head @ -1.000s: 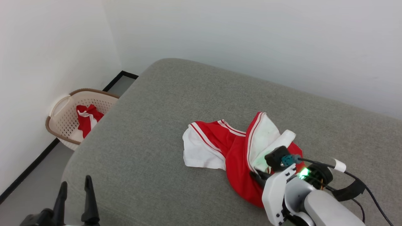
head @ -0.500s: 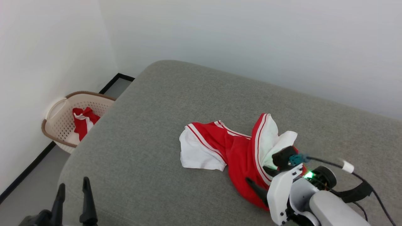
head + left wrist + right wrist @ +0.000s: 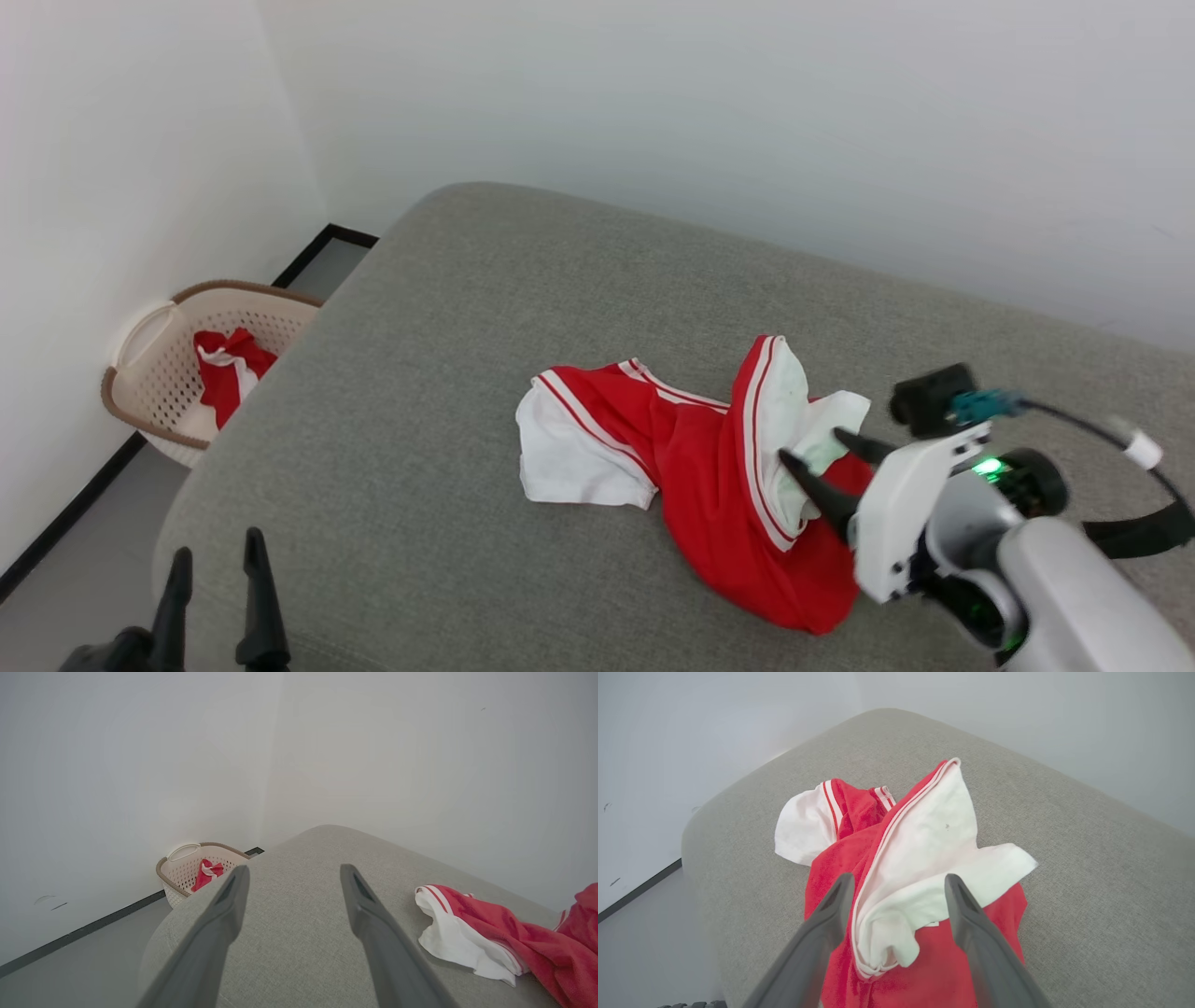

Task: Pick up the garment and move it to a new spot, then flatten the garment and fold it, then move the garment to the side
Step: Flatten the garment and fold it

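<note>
Garment [image 3: 709,467] lies bunched centre-right in the head view on the grey cushion [image 3: 467,327]. Right tool [image 3: 810,444] hovers spread at its white fold [image 3: 789,411], holding nothing, having just released it; left tool [image 3: 217,546], spread, rests lower left.

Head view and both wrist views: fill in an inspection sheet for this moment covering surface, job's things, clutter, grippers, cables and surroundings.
Surface: grey upholstered cushion, no stains seen.
Job's things: garment lies crumpled on the cushion, neither flattened nor folded.
Clutter: basket on the floor beside the cushion, holding a red-and-white cloth.
Grippers: left gripper open, empty, at the cushion's near edge; right gripper open, fingers either side of the garment's white fold, not gripping.
Cables: black cable loops off the right wrist, clear of the garment.
Surroundings: white walls, grey floor; no person seen.
</note>
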Available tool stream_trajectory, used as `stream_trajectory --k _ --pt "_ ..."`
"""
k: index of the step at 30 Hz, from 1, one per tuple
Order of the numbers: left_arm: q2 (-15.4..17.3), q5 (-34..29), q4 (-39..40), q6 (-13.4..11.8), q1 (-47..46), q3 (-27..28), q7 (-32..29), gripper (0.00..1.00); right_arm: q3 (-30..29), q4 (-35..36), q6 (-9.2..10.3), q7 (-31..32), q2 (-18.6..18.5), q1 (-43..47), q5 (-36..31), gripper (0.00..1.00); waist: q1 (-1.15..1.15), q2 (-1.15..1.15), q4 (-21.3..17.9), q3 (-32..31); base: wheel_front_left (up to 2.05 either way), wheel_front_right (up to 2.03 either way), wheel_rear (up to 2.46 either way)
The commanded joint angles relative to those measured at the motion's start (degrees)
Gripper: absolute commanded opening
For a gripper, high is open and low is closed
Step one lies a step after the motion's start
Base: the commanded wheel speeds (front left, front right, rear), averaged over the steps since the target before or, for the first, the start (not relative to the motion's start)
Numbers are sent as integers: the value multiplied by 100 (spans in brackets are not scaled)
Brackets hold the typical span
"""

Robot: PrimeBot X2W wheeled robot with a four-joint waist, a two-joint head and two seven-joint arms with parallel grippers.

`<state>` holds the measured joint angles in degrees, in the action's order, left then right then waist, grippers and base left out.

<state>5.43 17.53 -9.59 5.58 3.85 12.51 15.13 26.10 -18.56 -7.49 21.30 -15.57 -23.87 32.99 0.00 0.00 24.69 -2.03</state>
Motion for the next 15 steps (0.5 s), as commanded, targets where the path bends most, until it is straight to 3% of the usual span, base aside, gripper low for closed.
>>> stream_trajectory --k 1,7,15 --pt "-12 -42 2 35 -6 -5 0 100 -66 5 0 29 -10 22 -45 100 0 0 13 10 0 0 0" --pt "-56 -70 -58 78 -117 -110 0 100 -826 -332 0 303 158 -190 -200 100 0 0 143 100 0 0 0" --pt "-98 -126 -75 111 -252 -131 0 100 -1380 -1116 0 661 338 -664 -682 100 0 0 324 274 0 0 0"
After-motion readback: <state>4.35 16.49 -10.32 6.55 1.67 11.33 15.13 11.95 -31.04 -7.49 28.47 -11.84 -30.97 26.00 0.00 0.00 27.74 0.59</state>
